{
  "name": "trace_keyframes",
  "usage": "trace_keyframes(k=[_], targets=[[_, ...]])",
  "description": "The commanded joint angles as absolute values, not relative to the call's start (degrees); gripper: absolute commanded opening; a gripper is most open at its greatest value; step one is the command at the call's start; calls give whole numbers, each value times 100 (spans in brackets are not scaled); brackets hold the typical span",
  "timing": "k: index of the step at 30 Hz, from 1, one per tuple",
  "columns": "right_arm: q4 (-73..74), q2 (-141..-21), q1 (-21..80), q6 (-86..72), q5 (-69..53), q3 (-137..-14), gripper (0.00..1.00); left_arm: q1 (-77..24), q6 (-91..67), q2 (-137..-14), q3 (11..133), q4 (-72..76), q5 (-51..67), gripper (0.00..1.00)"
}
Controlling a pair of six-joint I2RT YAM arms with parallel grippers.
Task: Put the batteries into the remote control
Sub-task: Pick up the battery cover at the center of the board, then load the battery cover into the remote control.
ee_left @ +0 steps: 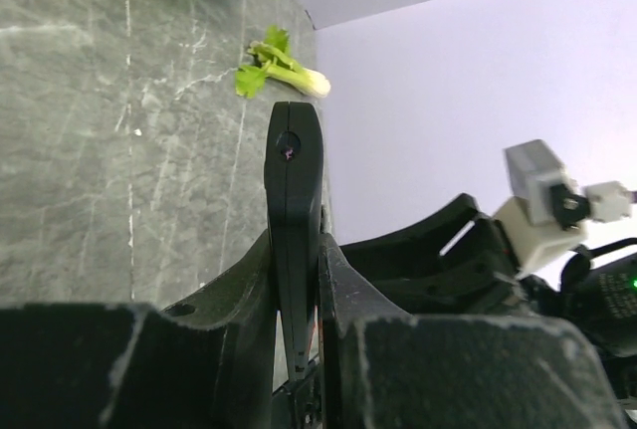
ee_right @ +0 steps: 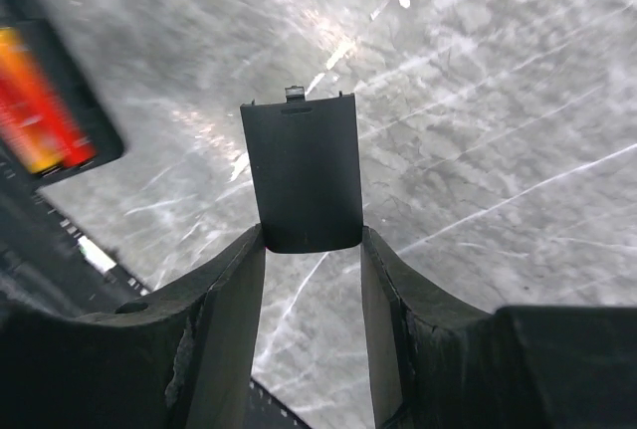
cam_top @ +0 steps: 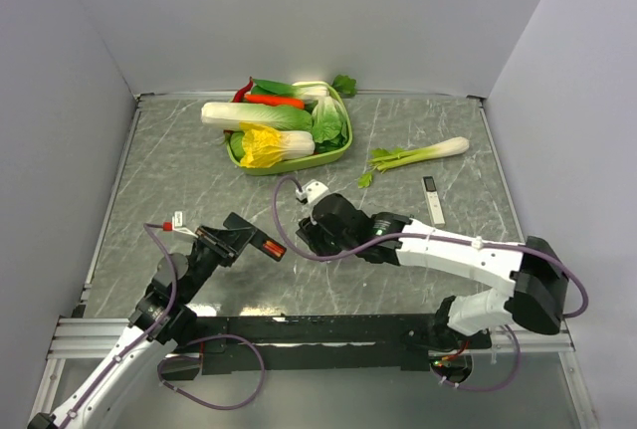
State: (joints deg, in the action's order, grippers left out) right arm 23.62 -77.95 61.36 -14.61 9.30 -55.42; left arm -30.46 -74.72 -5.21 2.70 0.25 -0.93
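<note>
- the remote control (cam_top: 247,238) is held over the near left part of the table (cam_top: 448,130), its open battery slot facing up and its free end pointing toward the right arm.
- batteries (cam_top: 271,247) show as a red-orange strip in the slot. they are blurred and cut off in the right wrist view, so i cannot count them.
- the left gripper (ee_left: 297,262) is pressed together on the remote control, which shows edge-on there with its lower end hidden between the jaws.
- the right gripper (ee_right: 311,242) pinches one black battery cover (ee_right: 302,175) by its lower end, just beside the remote control.
- no writing can be read anywhere.
- farther back are one green tray (cam_top: 345,140) of vegetables, one celery stalk (cam_top: 418,155) and one slim white device (cam_top: 432,200).
</note>
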Motion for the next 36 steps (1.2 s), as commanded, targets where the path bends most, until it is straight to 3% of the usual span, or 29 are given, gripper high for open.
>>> trace_keyframes(k=[1,10,36], targets=[[2557,-7313,6319,-1082,677,-5950,8,-3059,-7585,-475,-492,667,88,1],[3041,-7637,6829,-791,554,-6890,8,-3059,-7559,-624,-519,1098,272,1],[3708,-8516,7075,-756,597,-7787,9,-3059,-7699,-545,-519,1389,413,1]])
